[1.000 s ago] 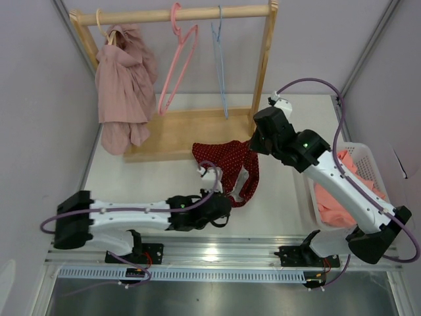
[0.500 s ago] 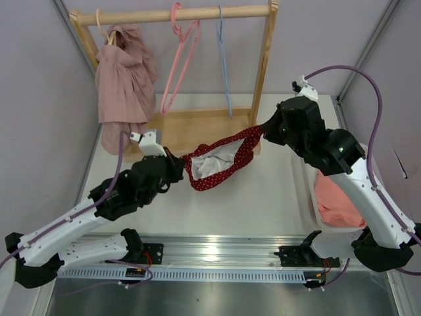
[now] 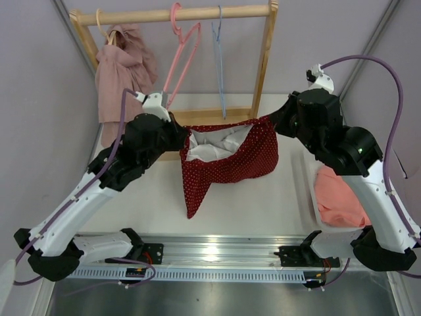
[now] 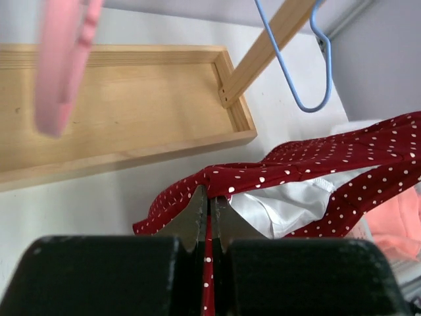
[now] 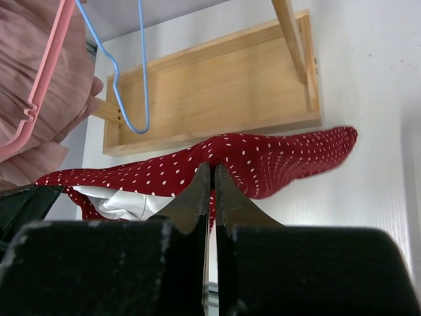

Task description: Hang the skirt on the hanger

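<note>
The red polka-dot skirt (image 3: 230,161) with white lining hangs stretched in the air between my two grippers, in front of the wooden rack. My left gripper (image 3: 183,131) is shut on its left waistband corner (image 4: 209,191). My right gripper (image 3: 271,122) is shut on the right waistband corner (image 5: 212,158). A pink hanger (image 3: 179,56) and a blue hanger (image 3: 220,62) hang empty on the rack's top bar, above and behind the skirt. The pink hanger shows blurred in the left wrist view (image 4: 62,66); the blue one shows in the right wrist view (image 5: 128,72).
The wooden rack (image 3: 263,59) stands at the back on a tray-like base (image 3: 210,117). A dusty pink garment (image 3: 125,82) hangs at its left end. A white basket (image 3: 309,197) with a salmon cloth (image 3: 339,197) stands at the right, under my right arm.
Both grippers have risen and moved apart toward the rack, lifting the skirt off the table and spreading its waistband open. The skirt now hangs down freely.
</note>
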Robot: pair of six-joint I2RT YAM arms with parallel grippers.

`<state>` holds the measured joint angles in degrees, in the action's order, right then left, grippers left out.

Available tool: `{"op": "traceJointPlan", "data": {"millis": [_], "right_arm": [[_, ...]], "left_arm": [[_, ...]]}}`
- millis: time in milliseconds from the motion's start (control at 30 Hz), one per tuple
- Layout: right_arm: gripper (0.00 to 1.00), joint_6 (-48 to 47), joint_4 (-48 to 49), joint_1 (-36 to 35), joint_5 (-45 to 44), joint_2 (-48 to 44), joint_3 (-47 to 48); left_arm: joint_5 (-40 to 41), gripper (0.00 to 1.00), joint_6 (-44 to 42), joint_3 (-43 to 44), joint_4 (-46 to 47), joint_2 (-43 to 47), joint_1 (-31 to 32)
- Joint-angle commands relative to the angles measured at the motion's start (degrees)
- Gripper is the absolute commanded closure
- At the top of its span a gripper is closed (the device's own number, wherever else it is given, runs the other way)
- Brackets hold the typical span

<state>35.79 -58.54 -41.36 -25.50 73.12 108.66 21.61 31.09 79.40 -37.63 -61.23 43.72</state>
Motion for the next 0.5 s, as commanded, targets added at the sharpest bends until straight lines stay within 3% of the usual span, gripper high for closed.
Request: {"op": "traceJointPlan", "data": {"millis": [0, 167, 300, 467], "right_arm": [[1.00, -1.6, -0.3, 0.5, -3.1, -1.6, -0.8], [1.00, 1.6, 2.9, 0.5, -1.9, -7.0, -14.7], [1.00, 5.6, 7.6, 0.4, 2.5, -11.1, -33.5], [1.00, 9.6, 12.9, -0.2, 4.8, -12.3, -44.8]], "left_arm": [[-5.4, 1.00, -4.5, 2.8, -1.7, -3.2, -1.0], [-11.7, 1.00, -0.3, -11.9, 3.9, -0.9, -0.9], [-19.7, 1.00, 4.1, -31.0, 13.8, 0.3, -0.7], [-24.9, 1.00, 7.4, -41.9, 23.2, -4.1, -0.2]]}}
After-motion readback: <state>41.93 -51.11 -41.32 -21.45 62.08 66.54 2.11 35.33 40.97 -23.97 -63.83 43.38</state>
